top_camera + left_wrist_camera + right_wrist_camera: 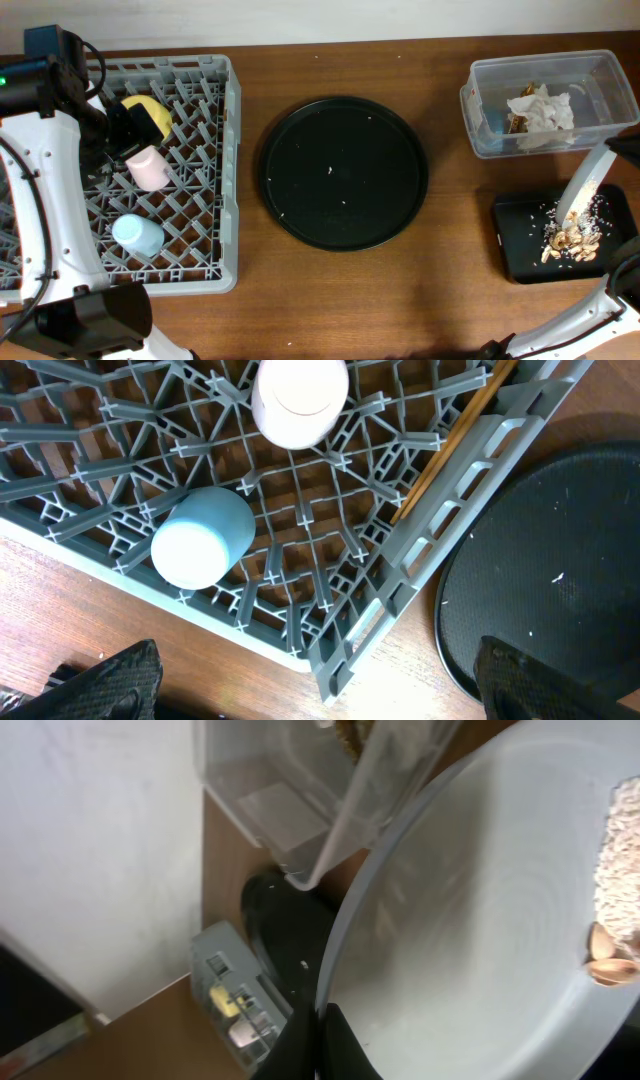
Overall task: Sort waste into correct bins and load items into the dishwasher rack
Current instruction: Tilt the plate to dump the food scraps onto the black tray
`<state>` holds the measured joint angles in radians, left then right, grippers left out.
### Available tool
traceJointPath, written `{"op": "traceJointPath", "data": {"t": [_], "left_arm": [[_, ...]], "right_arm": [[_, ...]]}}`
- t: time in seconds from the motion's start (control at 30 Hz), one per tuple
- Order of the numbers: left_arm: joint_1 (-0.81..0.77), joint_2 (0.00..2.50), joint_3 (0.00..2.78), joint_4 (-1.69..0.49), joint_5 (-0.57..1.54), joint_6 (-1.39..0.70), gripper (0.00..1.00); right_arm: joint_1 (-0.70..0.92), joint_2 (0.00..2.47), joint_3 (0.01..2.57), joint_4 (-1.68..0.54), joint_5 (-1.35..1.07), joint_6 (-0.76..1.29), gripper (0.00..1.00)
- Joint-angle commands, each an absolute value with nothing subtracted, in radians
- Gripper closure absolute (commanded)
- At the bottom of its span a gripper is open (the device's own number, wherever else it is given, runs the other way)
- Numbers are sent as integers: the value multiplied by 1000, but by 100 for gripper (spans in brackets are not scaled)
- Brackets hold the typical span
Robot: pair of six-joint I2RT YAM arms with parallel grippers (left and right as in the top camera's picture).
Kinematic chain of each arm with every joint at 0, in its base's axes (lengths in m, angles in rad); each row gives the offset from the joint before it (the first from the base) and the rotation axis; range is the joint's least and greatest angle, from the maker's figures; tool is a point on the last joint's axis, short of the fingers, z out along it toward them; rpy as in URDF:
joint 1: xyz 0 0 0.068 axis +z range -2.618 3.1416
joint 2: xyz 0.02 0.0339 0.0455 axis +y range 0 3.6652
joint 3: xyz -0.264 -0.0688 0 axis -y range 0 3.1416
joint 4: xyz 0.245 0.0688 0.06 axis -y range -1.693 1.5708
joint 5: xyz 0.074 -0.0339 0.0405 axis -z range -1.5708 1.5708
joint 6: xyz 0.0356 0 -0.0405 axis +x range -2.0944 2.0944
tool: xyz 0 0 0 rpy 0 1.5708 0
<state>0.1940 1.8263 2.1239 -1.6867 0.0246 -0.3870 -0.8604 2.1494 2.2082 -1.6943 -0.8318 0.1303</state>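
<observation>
The grey dishwasher rack (pixel 230 180) at the left holds a yellow bowl (pixel 150 110), a pink cup (pixel 148 167), a light blue cup (pixel 137 236) and wooden chopsticks (pixel 450 445). My left gripper (pixel 125 130) hovers open over the rack, empty. My right gripper (pixel 322 1015) is shut on the rim of the pale grey dish (pixel 587 180), tilted steeply over the shallow black tray (pixel 505 240). Rice and brown scraps (pixel 575 235) lie in that tray, and some rice (pixel 620 850) clings to the dish (pixel 480 920). A crumpled napkin (pixel 540 108) lies in the clear tub (pixel 480 90).
A large round black tray (pixel 343 172) with a few specks sits mid-table between the rack and the bins. The clear tub stands just behind the black tray, close to the tilted dish. The table's right edge is near.
</observation>
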Motion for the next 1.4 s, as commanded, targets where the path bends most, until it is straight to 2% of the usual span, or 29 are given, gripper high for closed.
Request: {"op": "traceJointPath", "data": {"t": [0.0,0.17,0.33,0.57,0.77,1.13,1.37], "left_arm": [[200,1798,2122,-1688,13,-400,1],[200,1798,2122,-1688,13,-400,1],[200,1798,2122,-1688,13,-400,1],[200,1798,2122,-1688,13,-400,1],[200,1798,2122,-1688,13,-400,1],[200,1798,2122,-1688,13,-400,1],[200,1798,2122,-1688,13,-400,1]], "right_arm": [[-864,2115,2206,-1699,-924,107,96],[-865,2116,2200,-1699,-797,85,96],[-866,2116,2064,-1699,-774,59,96],[-866,2117,1984,-1699,-838,6,96],[-865,2109,1984,-1699,-1034,-4,96],[-867,2083,1981,-1699,-1029,3,96],[-887,2084,1981,-1678,-1124,-1,96]]}}
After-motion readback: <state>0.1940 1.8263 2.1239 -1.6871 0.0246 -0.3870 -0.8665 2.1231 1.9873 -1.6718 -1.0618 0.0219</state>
